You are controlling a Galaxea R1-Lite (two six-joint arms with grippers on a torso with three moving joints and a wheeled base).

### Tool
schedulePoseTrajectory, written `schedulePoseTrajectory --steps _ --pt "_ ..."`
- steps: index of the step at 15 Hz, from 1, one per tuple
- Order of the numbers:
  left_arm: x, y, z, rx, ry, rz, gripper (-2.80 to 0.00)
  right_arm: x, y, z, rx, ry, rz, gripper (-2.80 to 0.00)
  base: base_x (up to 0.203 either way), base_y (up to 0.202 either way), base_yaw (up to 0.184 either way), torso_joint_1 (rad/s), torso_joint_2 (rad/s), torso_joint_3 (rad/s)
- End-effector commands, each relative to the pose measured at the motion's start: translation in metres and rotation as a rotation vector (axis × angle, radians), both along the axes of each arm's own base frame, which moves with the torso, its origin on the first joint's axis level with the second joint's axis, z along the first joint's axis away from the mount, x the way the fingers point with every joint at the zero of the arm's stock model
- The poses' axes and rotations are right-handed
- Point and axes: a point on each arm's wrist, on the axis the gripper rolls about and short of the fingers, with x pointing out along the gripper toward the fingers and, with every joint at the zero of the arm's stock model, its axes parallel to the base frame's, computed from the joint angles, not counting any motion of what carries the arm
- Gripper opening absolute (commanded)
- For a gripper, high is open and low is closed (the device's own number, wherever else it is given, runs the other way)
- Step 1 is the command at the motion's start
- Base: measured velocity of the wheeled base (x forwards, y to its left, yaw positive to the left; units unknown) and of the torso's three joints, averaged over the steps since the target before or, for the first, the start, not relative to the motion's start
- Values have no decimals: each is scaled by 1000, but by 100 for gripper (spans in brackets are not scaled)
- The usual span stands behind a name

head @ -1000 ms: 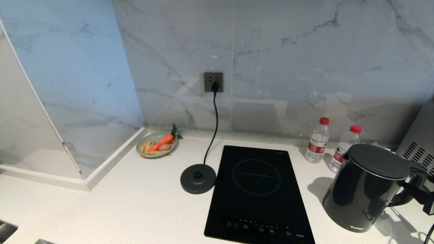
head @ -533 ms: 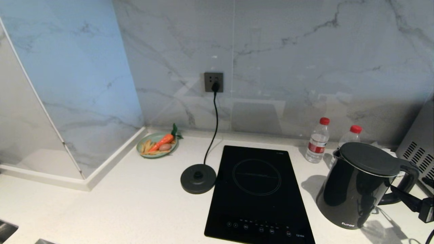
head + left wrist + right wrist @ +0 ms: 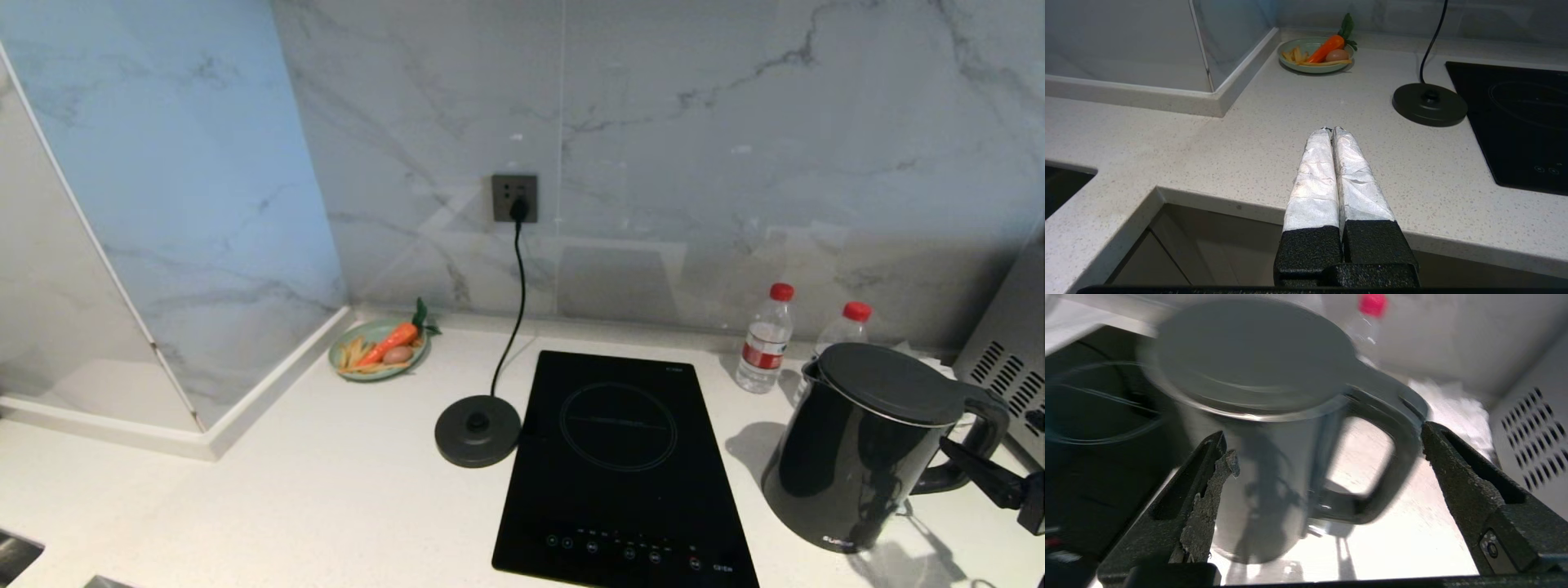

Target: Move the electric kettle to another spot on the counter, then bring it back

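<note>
Reads "SUPOR" in small white letters low on the glossy black electric kettle (image 3: 865, 457), upright on the white speckled desk (image 3: 326, 506) just right of the black cooktop panel (image 3: 620, 474), lid shut, loop handle turned to the right. Just behind the kettle, two clear water bottles with red caps and red-and-white labels (image 3: 766, 339) (image 3: 841, 327), print too small to read. Far back on the left, a green plate (image 3: 377, 349) carrying a toy carrot, an egg-like piece and yellow strips. Between plate and cooktop, the round black base disc (image 3: 478, 430), bare, its cord running up to the wall socket (image 3: 514, 198). Right hand (image 3: 1327, 445) spread wide, one finger on each side of the kettle's handle, gripping nothing, blurred in the right wrist view. Left hand (image 3: 1332, 130) pressed closed with white-wrapped fingers, empty, above the desk's front edge, well apart from the kettle.
</note>
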Motion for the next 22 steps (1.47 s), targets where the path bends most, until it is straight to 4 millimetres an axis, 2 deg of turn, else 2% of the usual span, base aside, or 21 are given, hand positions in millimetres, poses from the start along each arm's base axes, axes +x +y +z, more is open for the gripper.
schedulePoseTrajectory --steps 1,5,9,12,15,16,18,22 --pt "0 0 -1 0 1 0 -280 -15 18 20 -57 -84 41 -280 0 0 0 0 0 0" --pt "0 0 -1 0 1 0 -280 -41 46 34 -66 -121 114 -280 0 0 0 0 0 0" --pt "0 0 -1 0 1 0 -280 -69 70 52 8 -179 210 -280 0 0 0 0 0 0" --pt "0 0 -1 0 1 0 -280 -111 95 79 167 -232 352 -280 0 0 0 0 0 0" --pt "0 0 -1 0 1 0 -280 -166 117 104 316 -129 468 -280 0 0 0 0 0 0" --pt "0 0 -1 1 1 0 -280 -182 121 110 336 -115 507 -280 0 0 0 0 0 0" --pt "0 0 -1 1 1 0 -280 -202 123 121 383 -54 581 -280 0 0 0 0 0 0" --pt "0 0 -1 0 1 0 -280 -218 121 148 367 -75 643 -280 0 0 0 0 0 0"
